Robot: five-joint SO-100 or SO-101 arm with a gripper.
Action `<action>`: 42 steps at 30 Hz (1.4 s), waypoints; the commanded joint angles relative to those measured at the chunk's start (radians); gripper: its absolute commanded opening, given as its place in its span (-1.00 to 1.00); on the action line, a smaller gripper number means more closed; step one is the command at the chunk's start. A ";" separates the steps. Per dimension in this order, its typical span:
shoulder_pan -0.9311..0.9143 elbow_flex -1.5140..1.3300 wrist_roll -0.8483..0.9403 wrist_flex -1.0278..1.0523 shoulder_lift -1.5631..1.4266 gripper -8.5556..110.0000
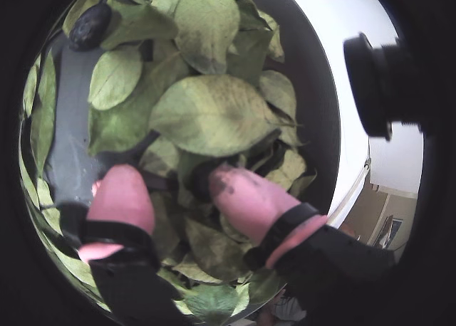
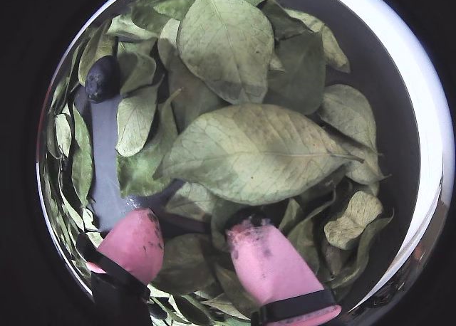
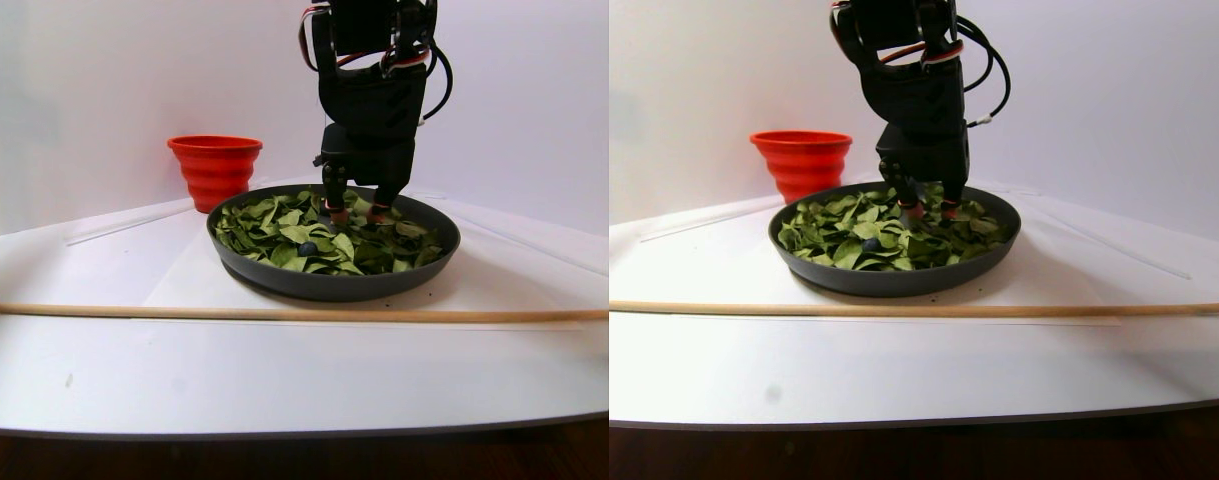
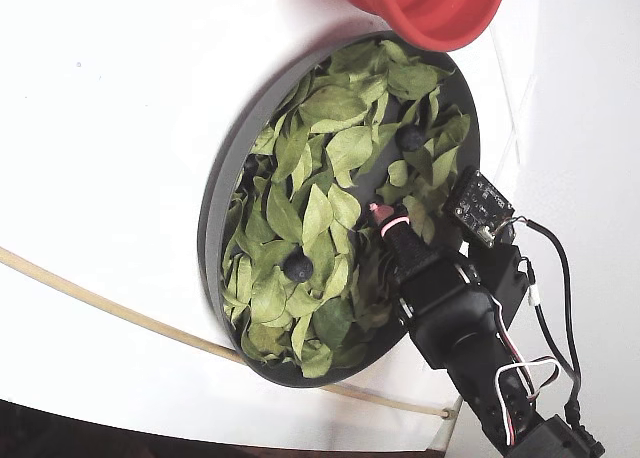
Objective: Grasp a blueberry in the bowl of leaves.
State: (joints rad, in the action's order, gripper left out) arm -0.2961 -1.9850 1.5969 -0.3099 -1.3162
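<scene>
The dark grey bowl [image 4: 214, 213] is full of green leaves [image 2: 249, 151]. My gripper [image 1: 182, 191] is open, and its pink fingertips [image 1: 121, 194] press down among the leaves near the bowl's rim. A dark rounded shape [image 1: 203, 178], half hidden by leaves, sits against the inner side of the right fingertip in both wrist views [image 2: 246, 218]. Nothing is held between the jaws. One blueberry [image 2: 102, 77] lies at the upper left, apart from the gripper [image 2: 199, 244]. The fixed view shows blueberries [image 4: 297, 267] among the leaves, and another [image 4: 408, 136] near the gripper [image 4: 390, 223].
A red ribbed bowl [image 3: 214, 168] stands behind the dish, at the left in the stereo pair view. A long wooden stick [image 3: 269, 313] lies across the white table in front of the dish. A small camera board [image 4: 482, 208] is mounted beside the gripper.
</scene>
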 commanded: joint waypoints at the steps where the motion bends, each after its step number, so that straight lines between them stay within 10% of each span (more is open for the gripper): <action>1: -0.012 0.005 0.011 -0.017 -0.126 -0.55; 42: -0.074 0.018 0.017 -0.034 -0.087 -0.55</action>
State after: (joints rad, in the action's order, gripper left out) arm -0.3421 -2.0003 1.6260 -0.3221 -1.3315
